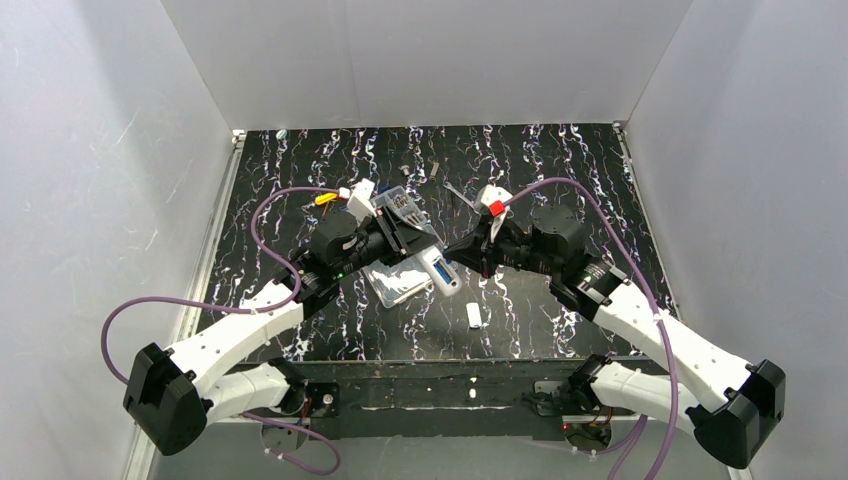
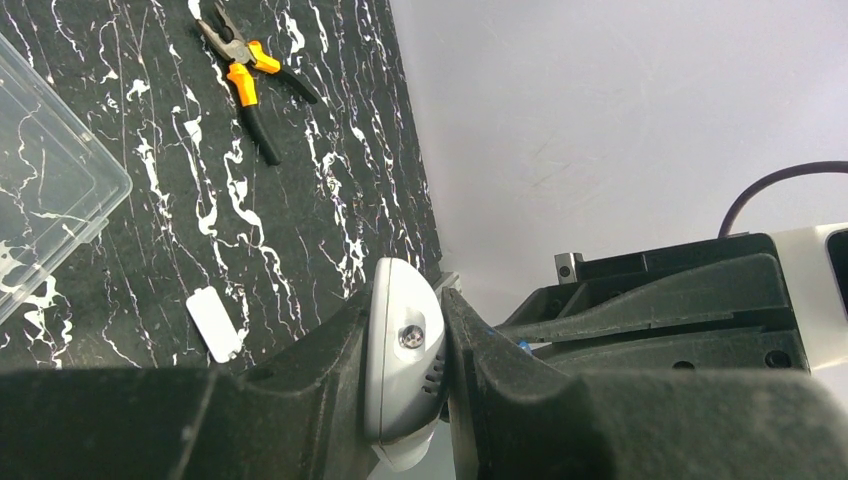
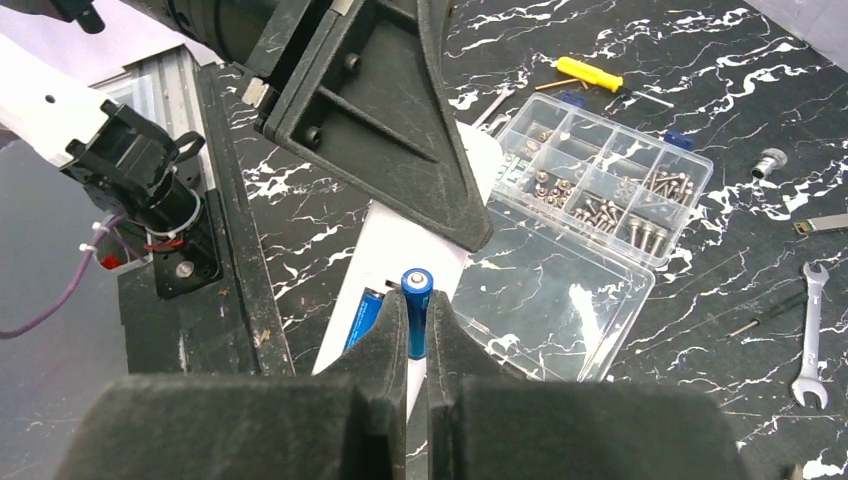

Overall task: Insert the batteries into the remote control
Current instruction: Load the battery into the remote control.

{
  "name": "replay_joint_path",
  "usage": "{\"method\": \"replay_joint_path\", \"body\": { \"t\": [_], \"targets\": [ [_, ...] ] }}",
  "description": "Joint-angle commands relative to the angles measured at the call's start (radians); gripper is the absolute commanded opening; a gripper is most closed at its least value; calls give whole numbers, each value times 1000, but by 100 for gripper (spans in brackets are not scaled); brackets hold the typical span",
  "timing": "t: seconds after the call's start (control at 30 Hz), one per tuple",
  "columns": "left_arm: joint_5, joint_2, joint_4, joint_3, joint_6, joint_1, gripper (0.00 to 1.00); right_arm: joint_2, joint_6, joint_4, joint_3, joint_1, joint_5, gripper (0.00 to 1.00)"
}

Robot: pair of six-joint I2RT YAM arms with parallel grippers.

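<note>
Left pincer clamps one remote; right pincer clamps one of two batteries.

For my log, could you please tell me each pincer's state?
Left pincer: shut on the remote control.
Right pincer: shut on a battery.

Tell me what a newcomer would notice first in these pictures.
Both arms meet mid-table over the white remote control, which the left claw clamps by one end. The right claw pinches a blue battery over the remote's recess, where another battery already lies. Beside them sits an open clear compartment box of screws.
</note>
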Motion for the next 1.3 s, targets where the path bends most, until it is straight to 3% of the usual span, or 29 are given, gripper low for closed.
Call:
{"method": "replay_joint_path", "body": {
  "t": [0.0, 0.5, 1.27],
  "targets": [
    [20, -29, 49, 39, 8, -3, 0, 8, -7, 32, 5, 4, 34, 1],
    [26, -9, 43, 41, 13, -3, 0, 17, 40, 40, 7, 4, -73, 1],
    [24, -5, 45, 45, 12, -2, 0, 27, 32, 57, -30, 5, -48, 1]
  ]
}}
